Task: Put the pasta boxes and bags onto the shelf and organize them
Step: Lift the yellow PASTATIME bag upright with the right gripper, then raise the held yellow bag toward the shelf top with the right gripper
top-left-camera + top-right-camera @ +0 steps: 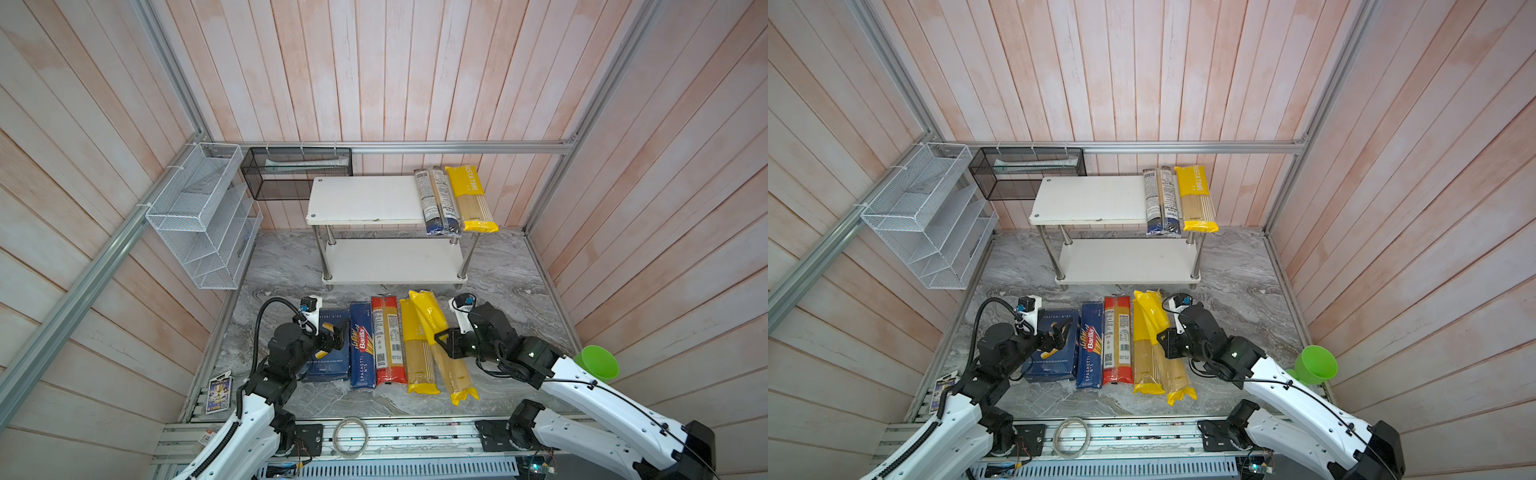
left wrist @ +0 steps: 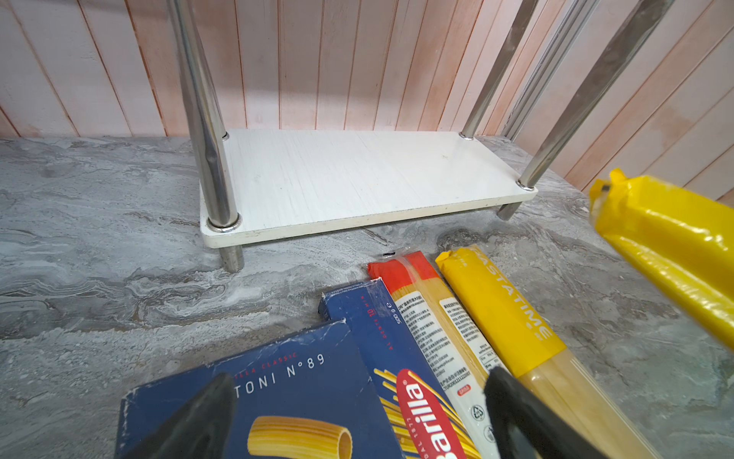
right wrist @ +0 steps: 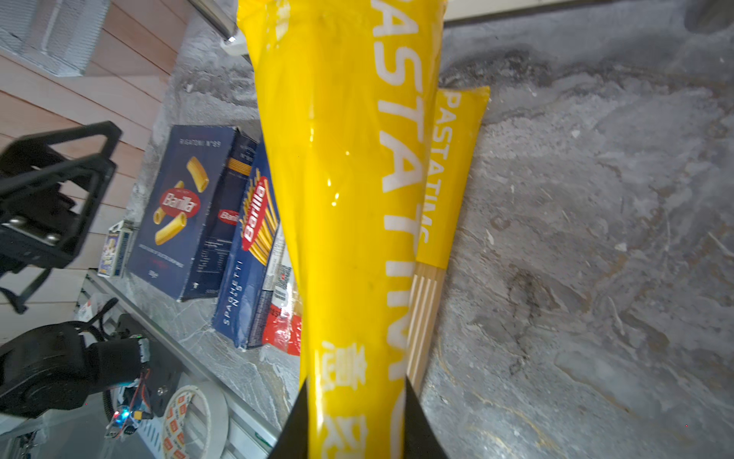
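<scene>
The white two-tier shelf (image 1: 365, 199) stands at the back. On the right of its top tier lie a dark blue and clear bag (image 1: 436, 203) and a yellow bag (image 1: 473, 199). In a row on the table lie the wide rigatoni box (image 1: 332, 365), the narrow spaghetti box (image 1: 361, 349), a red-ended bag (image 1: 388, 340) and a yellow bag (image 1: 415, 357). My right gripper (image 1: 438, 338) (image 3: 355, 393) is shut on another yellow bag (image 3: 341, 198), which slants over its neighbour with its far end raised. My left gripper (image 1: 336, 336) (image 2: 359, 379) hangs open over the rigatoni box (image 2: 302, 389).
A white wire-mesh organiser (image 1: 199, 216) and a black mesh basket (image 1: 297, 172) hang on the left and back walls. A green cup (image 1: 598, 361) sits beside the right arm. A tape roll (image 1: 351, 436) and a small card pack (image 1: 219, 392) lie at the front edge.
</scene>
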You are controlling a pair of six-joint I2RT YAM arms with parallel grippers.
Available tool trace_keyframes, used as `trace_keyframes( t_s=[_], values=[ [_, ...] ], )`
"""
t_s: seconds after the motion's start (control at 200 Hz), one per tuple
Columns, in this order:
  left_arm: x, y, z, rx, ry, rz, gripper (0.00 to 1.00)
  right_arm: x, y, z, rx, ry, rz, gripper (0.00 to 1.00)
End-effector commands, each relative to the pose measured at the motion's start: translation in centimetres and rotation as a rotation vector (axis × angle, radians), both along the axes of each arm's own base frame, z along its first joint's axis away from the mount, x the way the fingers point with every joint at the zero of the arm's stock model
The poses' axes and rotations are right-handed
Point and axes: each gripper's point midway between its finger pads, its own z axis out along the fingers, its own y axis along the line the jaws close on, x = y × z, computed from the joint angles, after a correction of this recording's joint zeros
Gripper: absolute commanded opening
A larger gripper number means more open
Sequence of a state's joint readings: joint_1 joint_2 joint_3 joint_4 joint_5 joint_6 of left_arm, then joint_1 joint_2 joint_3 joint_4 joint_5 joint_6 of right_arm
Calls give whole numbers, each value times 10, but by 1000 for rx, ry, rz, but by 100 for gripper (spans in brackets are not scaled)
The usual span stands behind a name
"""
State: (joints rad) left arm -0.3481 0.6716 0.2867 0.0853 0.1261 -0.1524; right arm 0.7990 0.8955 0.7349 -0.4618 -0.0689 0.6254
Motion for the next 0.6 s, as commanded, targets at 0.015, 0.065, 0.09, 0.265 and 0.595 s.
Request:
trace_keyframes(
  t_s=[0.015, 0.065, 0.09, 0.265, 0.595],
  values=[
    [0, -2, 5, 4, -20, -10, 100, 14, 31, 78, 148, -206, 60, 6],
    [0, -1, 5, 4, -19, -9, 100, 15, 37, 85, 150, -223, 81, 5],
    [0, -1, 5, 3, -21, -9, 100, 15, 40, 87, 151, -231, 91, 6],
    [-1, -1, 5, 3, -22, -9, 100, 18, 57, 106, 172, -283, 155, 6],
    [0, -1, 5, 4, -18, -8, 100, 21, 73, 136, 184, -347, 213, 5]
  ],
)
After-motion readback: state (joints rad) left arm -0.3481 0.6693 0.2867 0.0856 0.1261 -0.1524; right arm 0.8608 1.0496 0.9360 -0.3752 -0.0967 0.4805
